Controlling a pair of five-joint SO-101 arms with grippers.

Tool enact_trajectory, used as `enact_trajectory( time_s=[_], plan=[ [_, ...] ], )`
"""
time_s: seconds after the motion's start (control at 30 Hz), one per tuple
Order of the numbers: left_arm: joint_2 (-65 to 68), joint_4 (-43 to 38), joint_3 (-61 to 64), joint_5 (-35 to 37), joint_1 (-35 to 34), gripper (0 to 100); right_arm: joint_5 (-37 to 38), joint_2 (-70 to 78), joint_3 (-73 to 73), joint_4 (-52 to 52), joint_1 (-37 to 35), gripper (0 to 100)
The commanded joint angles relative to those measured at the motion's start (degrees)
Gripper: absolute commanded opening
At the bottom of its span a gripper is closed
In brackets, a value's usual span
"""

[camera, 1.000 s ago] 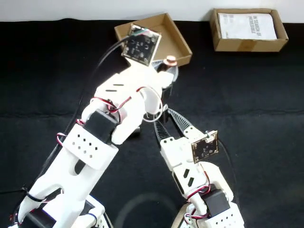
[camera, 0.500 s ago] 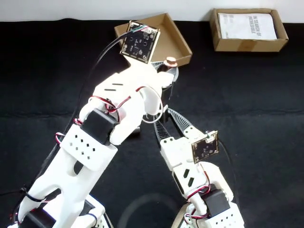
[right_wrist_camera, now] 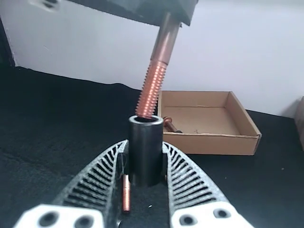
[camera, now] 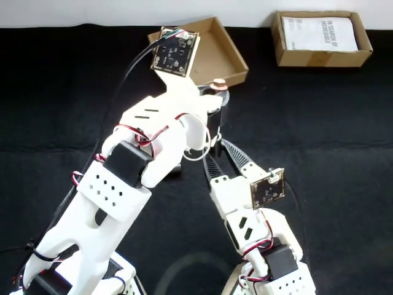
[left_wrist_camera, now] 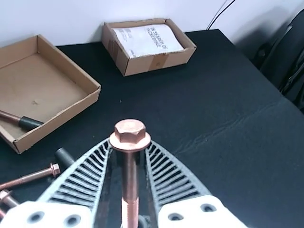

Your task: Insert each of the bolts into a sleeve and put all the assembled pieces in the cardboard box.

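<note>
My left gripper (left_wrist_camera: 128,161) is shut on a copper bolt (left_wrist_camera: 129,166), head toward the fingertips; the bolt's head (camera: 219,85) shows from above near the open box. My right gripper (right_wrist_camera: 145,164) is shut on a black sleeve (right_wrist_camera: 146,149), held upright. The bolt's threaded tip (right_wrist_camera: 149,92) leans into the sleeve's open mouth. The cardboard box (left_wrist_camera: 42,90) holds one assembled bolt and sleeve (left_wrist_camera: 19,121). On the mat beside it lie loose bolts (left_wrist_camera: 33,176) and a sleeve (left_wrist_camera: 64,156). Another bolt (right_wrist_camera: 126,194) lies under the right gripper.
A second cardboard box (camera: 320,38) with a printed paper inside stands at the back right. The black mat (camera: 325,129) is bare to the right of the arms. A white wall runs behind the table.
The left arm's wrist has tilted up and toward the box, bringing the bolt more upright. The right gripper with the sleeve shifted slightly.
</note>
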Motion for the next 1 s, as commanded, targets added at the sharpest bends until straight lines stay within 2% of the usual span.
enact_trajectory(
  time_s=[0.0, 0.23, 0.53, 0.73, 0.97],
  plan=[
    [-0.4, 0.2, -2.7, 0.2, 0.7, 1, 0.2, -1.1, -0.8, -1.5, 1.5, 0.7],
    [-0.4, 0.2, -2.5, 0.3, 0.7, 1, 0.2, -1.1, -0.8, -1.5, 1.5, 0.7],
    [0.1, 0.1, -2.4, 0.3, 5.9, 1, 0.2, -1.1, -0.8, -1.5, 1.5, 0.7],
    [-0.4, 0.5, 0.5, 0.3, 5.8, 1, 0.2, -1.1, -0.8, -1.5, 1.5, 0.7],
    [-4.9, 8.7, 6.0, 0.2, 6.0, 1, 0.2, -1.1, -0.8, -1.5, 2.9, 0.7]
  ],
)
